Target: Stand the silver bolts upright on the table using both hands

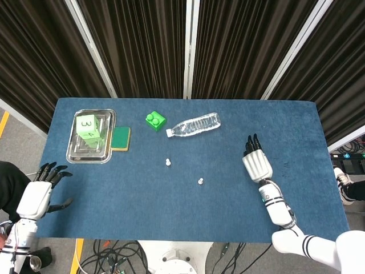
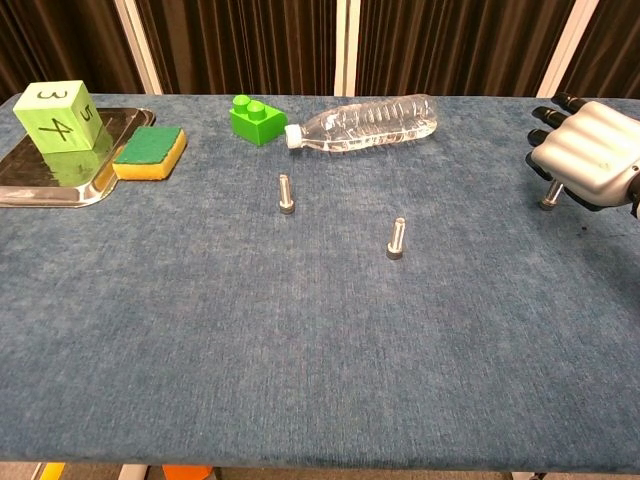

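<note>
Two silver bolts stand upright, heads down, mid-table: one [image 2: 286,194] [image 1: 167,162] nearer the bottle, another [image 2: 396,239] [image 1: 201,181] closer to me. A third bolt [image 2: 548,194] stands at the far right, its top tucked under my right hand [image 2: 592,158] [image 1: 256,162]. That hand hovers palm down with its fingers stretched out; the head view hides this bolt beneath it. I see no grip on the bolt. My left hand [image 1: 39,187] hangs off the table's left front corner, fingers spread and empty; the chest view does not show it.
A clear plastic bottle [image 2: 365,123] lies on its side at the back. A green block [image 2: 256,118] sits beside it. At the back left, a steel tray [image 2: 50,185] holds a green cube [image 2: 58,116], with a yellow-green sponge [image 2: 150,152] next to it.
</note>
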You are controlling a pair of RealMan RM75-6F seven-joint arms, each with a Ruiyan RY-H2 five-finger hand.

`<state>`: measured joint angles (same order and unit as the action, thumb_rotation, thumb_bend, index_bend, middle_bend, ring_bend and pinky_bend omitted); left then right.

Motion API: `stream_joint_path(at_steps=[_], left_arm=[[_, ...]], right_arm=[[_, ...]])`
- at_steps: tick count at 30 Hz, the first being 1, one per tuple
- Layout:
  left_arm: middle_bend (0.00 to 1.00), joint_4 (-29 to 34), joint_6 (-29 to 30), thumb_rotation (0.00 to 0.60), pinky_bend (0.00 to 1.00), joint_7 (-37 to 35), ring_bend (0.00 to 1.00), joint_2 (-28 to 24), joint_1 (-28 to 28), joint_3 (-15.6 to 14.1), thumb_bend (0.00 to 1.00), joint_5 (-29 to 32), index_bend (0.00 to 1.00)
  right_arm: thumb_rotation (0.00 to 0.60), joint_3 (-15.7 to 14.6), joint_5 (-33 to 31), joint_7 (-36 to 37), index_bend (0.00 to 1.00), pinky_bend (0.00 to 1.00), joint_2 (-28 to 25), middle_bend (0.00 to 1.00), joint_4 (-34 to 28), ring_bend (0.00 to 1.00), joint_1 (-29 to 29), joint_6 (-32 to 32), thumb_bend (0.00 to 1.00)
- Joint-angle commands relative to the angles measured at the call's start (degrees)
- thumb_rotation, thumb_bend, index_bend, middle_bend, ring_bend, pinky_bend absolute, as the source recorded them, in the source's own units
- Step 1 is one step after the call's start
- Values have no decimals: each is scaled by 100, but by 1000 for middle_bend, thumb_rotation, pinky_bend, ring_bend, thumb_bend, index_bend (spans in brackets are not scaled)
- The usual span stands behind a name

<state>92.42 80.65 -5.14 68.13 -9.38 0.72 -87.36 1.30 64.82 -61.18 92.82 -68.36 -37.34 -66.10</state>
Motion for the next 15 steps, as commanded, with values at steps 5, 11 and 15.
stream_joint_path(at_steps=[5, 11, 15], left_arm=[[151, -1, 24, 600, 0, 58, 40, -3, -16, 71, 176, 55, 289], [151, -64, 72, 600, 0, 86, 41, 41, -19, 216, 176, 236, 289], [151, -86, 195, 600, 0, 190, 41, 71, 7, 321, 176, 326, 289]], right_arm=[[600, 264, -76, 576, 282, 0, -271, 179, -566, 0, 182, -163, 349], [600, 847, 2, 2899, 220, 0, -1130, 189, -1807, 0, 728, -607, 189], [600, 868, 397, 4290, 219, 0, -1944, 202, -2403, 0, 1211, -888, 176]])
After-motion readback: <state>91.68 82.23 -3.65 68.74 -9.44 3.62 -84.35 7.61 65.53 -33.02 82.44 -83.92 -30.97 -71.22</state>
